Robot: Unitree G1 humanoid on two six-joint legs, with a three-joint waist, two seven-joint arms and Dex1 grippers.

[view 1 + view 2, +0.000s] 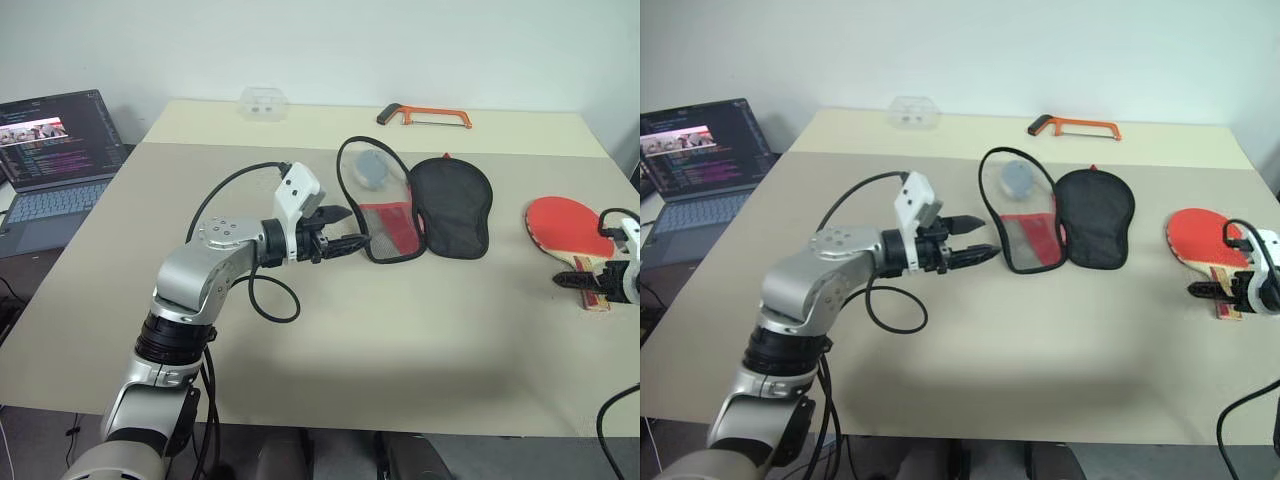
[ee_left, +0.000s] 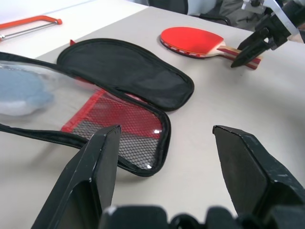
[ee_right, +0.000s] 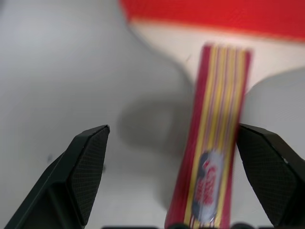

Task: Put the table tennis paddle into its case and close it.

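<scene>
Hovering wide open over the handle of the table tennis paddle (image 1: 572, 229) at the counter's (image 1: 400, 330) right edge, the right claw (image 1: 590, 287) risks nudging it off, while the left claw (image 1: 345, 228), spread and empty, waits beside its case (image 1: 425, 210), lying unzipped mid-counter.

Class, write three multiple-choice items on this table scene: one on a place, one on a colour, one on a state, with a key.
1. Where does the table tennis paddle lie?
A. inside the case
B. on the table, to the right of the case
C. on the laptop

2. What colour is the hacksaw frame?
A. orange
B. blue
C. green

3. How is the case?
A. zipped shut
B. folded in half
C. lying open

Key: 1 B, it rests on the table by the right tool; 2 A, the frame at the far edge is orange; 3 C, both halves are spread flat, near the left tool.
</scene>
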